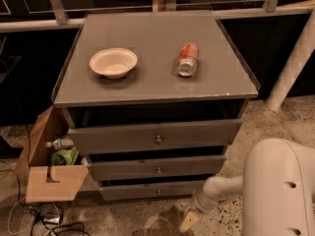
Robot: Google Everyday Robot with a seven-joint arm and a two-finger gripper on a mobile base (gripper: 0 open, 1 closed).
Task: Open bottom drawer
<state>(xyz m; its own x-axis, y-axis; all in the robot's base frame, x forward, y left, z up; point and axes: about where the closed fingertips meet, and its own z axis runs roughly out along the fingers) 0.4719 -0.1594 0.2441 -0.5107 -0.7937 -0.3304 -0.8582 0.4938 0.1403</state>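
End effector (187,223): near the floor, off the cabinet's (157,38) lower right corner; grip state cannot tell.
Bottom drawer (130,191): lowest cabinet front.
Contact: none; end effector apart from drawer.

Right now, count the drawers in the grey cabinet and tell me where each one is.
3, stacked: top drawer under the cabinet top, middle drawer below it, bottom drawer lowest. None seems hidden. The gripper hangs near the floor, in front of the bottom drawer's right end.
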